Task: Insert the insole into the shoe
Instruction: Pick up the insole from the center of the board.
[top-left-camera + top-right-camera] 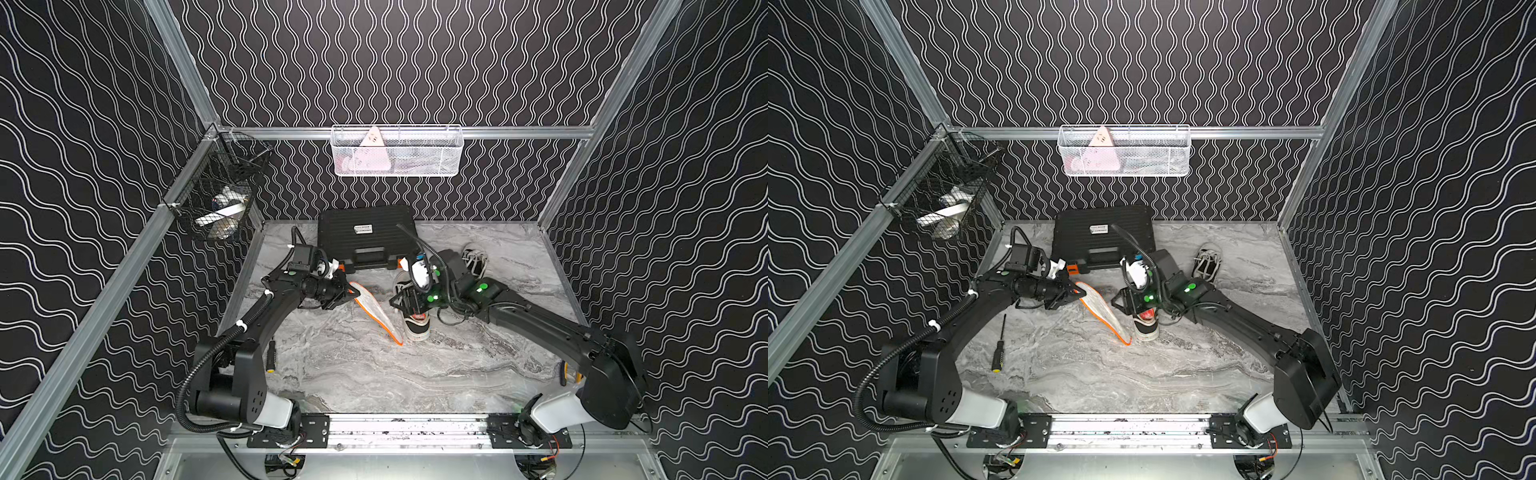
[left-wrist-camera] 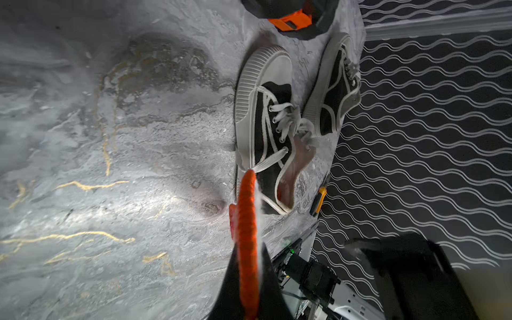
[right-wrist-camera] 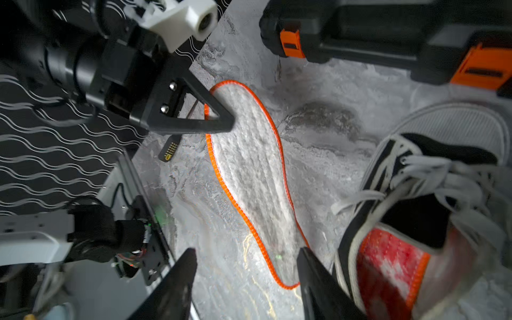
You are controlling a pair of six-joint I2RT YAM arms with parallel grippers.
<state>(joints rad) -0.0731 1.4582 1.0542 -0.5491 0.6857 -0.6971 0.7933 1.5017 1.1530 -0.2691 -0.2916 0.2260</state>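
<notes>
Left jaws clamp the insole (image 1: pixel 376 311) by its far end, likely to steer it into the shoe (image 1: pixel 417 329). Right jaws gape, empty.

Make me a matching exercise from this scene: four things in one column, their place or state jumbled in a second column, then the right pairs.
Things:
1. left gripper
2. right gripper
3. tool case
4. screwdriver

Place or state:
A. lying on the table beside the left arm
B. open, holding nothing
C. shut on the orange-edged insole
D. closed, at the back of the table

Pairs: 1-C, 2-B, 3-D, 4-A
</notes>
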